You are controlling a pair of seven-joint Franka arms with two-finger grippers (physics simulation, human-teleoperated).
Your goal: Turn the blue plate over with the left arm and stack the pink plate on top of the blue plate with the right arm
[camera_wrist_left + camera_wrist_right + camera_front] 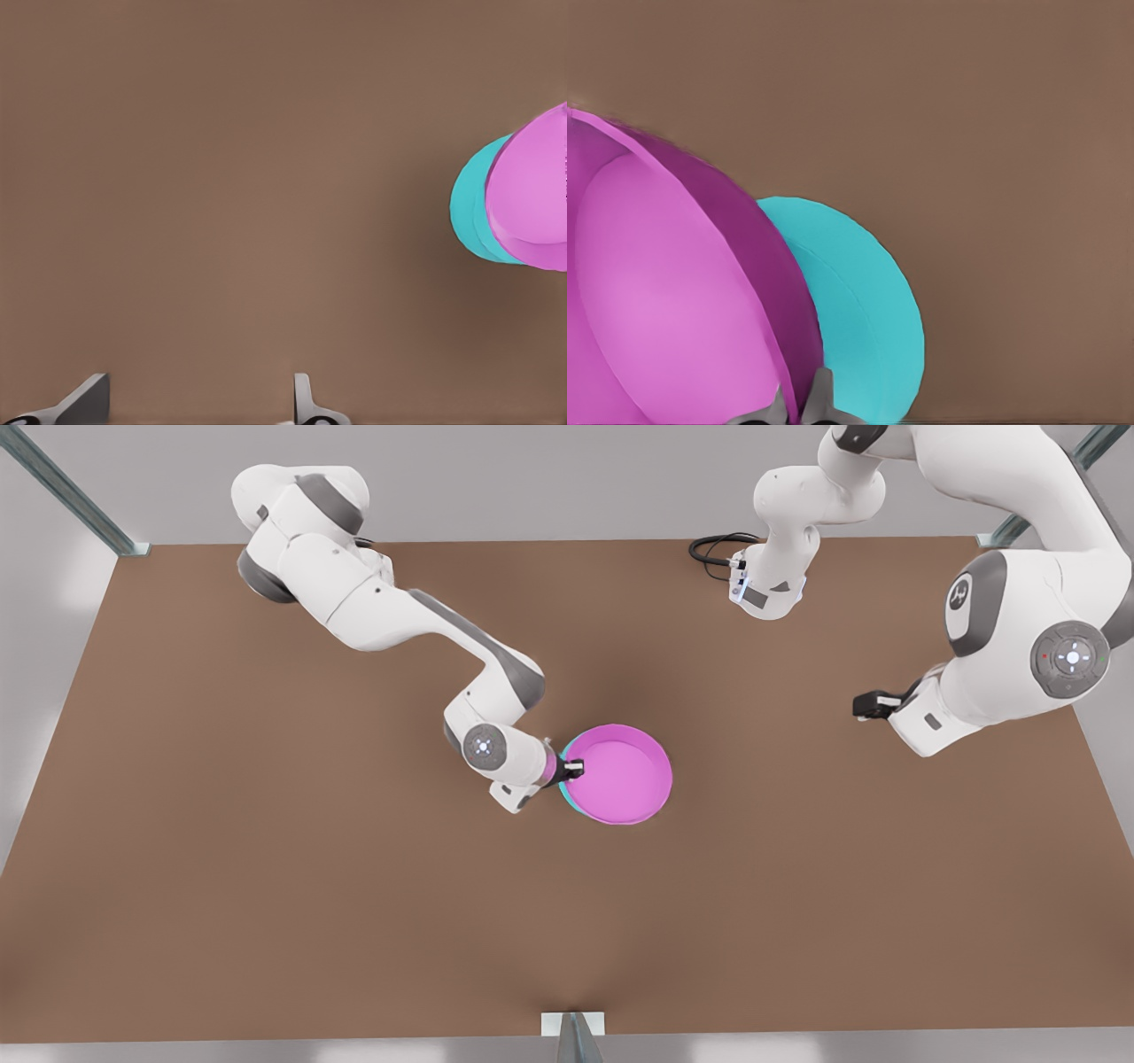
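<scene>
While right claw [574, 766] pinches rim, pink plate [620, 772] covers blue plate [565, 790].

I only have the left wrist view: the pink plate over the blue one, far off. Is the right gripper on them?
Observer: Yes. In the front view the right gripper is at the pink plate's rim, on the side toward the front view's left.
Operator: Holding it, or just near?
Observer: Holding. The right wrist view shows its fingers pinched on the pink rim.
Operator: Where does my left gripper sit overall?
Observer: The left gripper is out at the front view's right, over the table, well apart from the pink plate.
</scene>
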